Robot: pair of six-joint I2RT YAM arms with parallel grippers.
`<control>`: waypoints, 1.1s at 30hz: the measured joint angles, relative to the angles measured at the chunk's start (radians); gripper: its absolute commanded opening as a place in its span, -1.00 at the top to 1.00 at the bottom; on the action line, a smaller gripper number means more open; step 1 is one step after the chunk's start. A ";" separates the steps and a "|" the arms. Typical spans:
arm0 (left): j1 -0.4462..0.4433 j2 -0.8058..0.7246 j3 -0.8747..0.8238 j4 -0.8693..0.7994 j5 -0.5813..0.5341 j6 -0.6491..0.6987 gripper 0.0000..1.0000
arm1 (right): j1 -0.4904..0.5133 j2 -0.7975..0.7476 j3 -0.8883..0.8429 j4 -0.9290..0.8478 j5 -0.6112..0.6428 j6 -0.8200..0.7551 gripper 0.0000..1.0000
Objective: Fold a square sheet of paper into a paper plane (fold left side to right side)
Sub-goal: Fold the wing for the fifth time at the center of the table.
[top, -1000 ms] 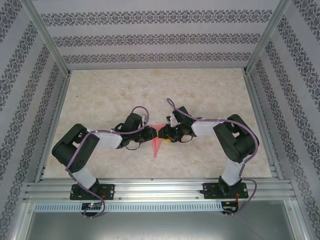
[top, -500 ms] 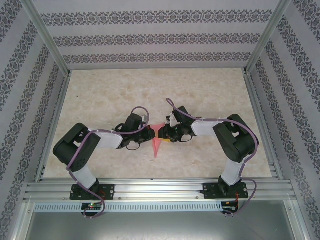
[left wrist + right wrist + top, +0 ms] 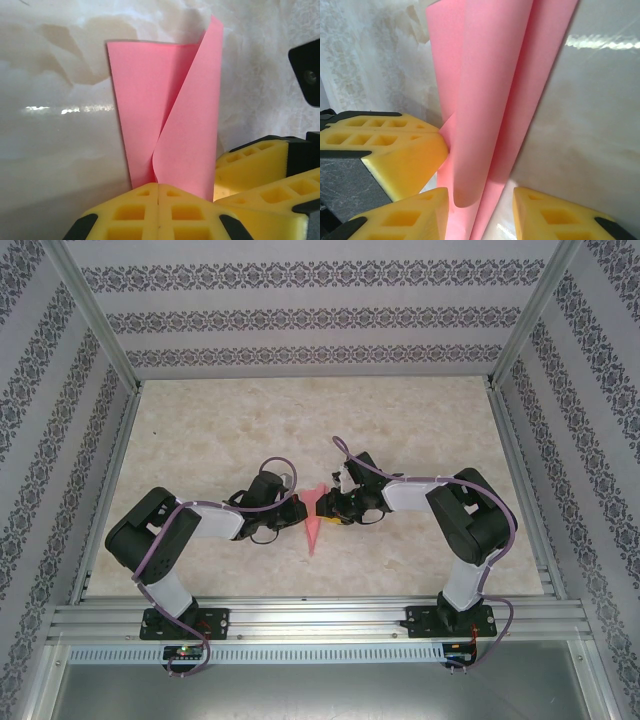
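The paper plane (image 3: 314, 522) is a narrow pink-red folded dart on the marble table, its point toward the arms' bases. My left gripper (image 3: 303, 508) is shut on one flap. In the left wrist view its yellow pads (image 3: 159, 192) meet on the flap's edge, and the paper plane (image 3: 170, 115) curls up from the table. My right gripper (image 3: 330, 508) faces it from the right. In the right wrist view the right gripper (image 3: 480, 202) is open, with the curled paper plane (image 3: 490, 100) between its fingers (image 3: 415, 215).
The beige marble table (image 3: 200, 430) has patterned walls on three sides and metal posts at the corners. An aluminium rail (image 3: 310, 620) carrying both arm bases runs along the near edge. The two grippers sit almost tip to tip at mid-table.
The pink paper looks slightly wider at its top and the left gripper has closed on the flap. The right arm has barely moved.
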State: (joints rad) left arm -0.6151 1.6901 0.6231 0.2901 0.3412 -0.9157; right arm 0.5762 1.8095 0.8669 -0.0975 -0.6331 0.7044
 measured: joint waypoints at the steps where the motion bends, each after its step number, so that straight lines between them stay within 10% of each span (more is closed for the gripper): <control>1: 0.000 0.000 0.000 0.000 0.000 0.001 0.97 | 0.000 0.000 0.000 0.000 -0.001 0.000 0.21; 33: 0.000 0.019 0.002 0.008 -0.003 0.003 0.96 | 0.013 -0.038 -0.045 0.192 -0.030 0.091 0.47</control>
State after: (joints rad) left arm -0.6151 1.7092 0.6247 0.2977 0.3378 -0.9131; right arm 0.5892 1.7718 0.8219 0.0944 -0.6628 0.7952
